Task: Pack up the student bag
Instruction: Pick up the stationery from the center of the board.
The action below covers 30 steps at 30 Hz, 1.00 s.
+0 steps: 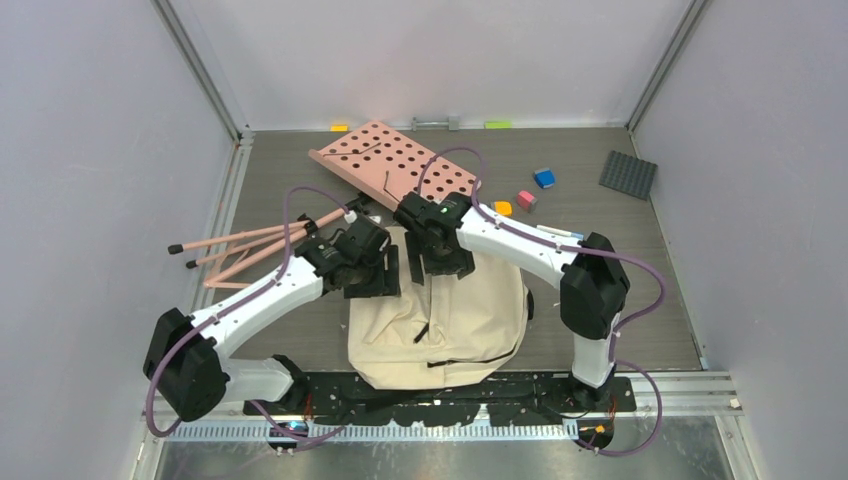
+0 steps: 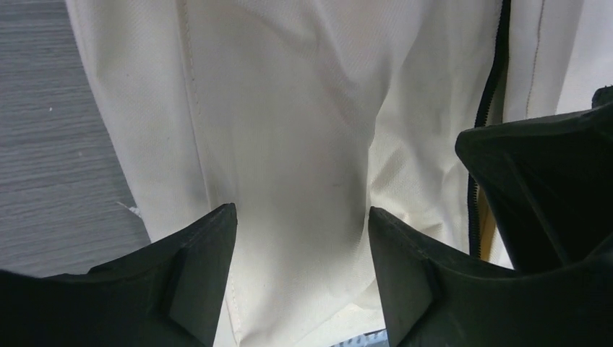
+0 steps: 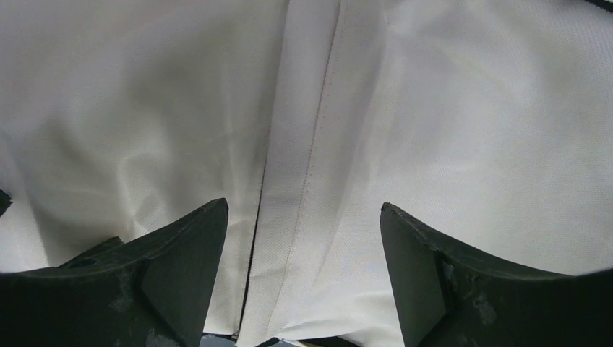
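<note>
The student bag (image 1: 440,320) is a large cream backpack lying flat just beyond the arm bases. Both grippers hover over its far end, side by side. My left gripper (image 1: 385,272) is open. In the left wrist view its fingers (image 2: 302,217) straddle a soft fold of cream fabric (image 2: 289,108) without pinching it. A black zipper (image 2: 486,123) runs down on the right, beside part of the other gripper (image 2: 549,195). My right gripper (image 1: 440,262) is open too. Its fingers (image 3: 303,210) stand wide over a stitched seam (image 3: 311,144) of the bag.
A pink perforated board (image 1: 395,165) lies behind the grippers, with pink rods (image 1: 250,245) stretching left. To the back right are a blue block (image 1: 544,178), a pink block (image 1: 526,199), an orange block (image 1: 502,208) and a grey studded plate (image 1: 628,174). Grey walls enclose the table.
</note>
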Motion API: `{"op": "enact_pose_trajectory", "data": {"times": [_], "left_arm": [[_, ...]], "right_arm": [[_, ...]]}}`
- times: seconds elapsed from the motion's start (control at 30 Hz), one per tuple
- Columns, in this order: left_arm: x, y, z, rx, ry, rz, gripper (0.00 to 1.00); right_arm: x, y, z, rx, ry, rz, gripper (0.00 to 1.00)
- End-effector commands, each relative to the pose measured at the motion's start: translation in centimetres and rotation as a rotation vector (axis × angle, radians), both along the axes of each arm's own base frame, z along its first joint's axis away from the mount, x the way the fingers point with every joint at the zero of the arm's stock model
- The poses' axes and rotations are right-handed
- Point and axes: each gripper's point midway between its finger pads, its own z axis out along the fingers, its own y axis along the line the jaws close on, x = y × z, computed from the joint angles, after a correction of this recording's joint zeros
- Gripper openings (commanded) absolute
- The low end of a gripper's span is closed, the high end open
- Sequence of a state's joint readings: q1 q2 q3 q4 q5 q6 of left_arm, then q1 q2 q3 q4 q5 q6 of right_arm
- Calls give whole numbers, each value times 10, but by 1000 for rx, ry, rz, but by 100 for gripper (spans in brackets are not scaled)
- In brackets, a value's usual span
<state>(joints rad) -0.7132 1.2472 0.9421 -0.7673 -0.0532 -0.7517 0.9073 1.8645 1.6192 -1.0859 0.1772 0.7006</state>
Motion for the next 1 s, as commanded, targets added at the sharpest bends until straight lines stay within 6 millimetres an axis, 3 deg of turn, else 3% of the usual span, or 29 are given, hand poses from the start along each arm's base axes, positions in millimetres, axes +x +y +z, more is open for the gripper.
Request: {"op": "enact_pose_trajectory", "data": {"times": [0.0, 0.13, 0.3, 0.4, 0.6, 0.73, 0.77, 0.8, 0.97], "left_arm": [[13, -10, -7, -22, -33, -13, 60], [18, -6, -13, 28, -33, -8, 38], [21, 2, -19, 82, -30, 16, 11], [21, 8, -21, 109, -22, 36, 0], [23, 27, -14, 185, -48, 93, 0], [29, 19, -1, 149, -84, 73, 0], [32, 16, 4, 137, -99, 62, 0], [36, 13, 11, 124, -116, 54, 2], [55, -5, 53, 68, -217, 21, 27]], "right_arm": [[-1, -24, -5, -129, -13, -55, 82], [-1, -47, -9, -246, -23, -70, 77], [3, -66, 5, -301, -78, -94, 57], [2, -72, 9, -281, -73, -124, 48], [-6, -85, -3, -202, -20, -146, 18], [-12, -63, -17, 13, 41, -109, 10], [-8, -51, -13, 97, 35, -88, 8], [-17, -47, -16, 145, 73, -69, 6], [-14, -30, -19, 322, 82, -45, 1]]}}
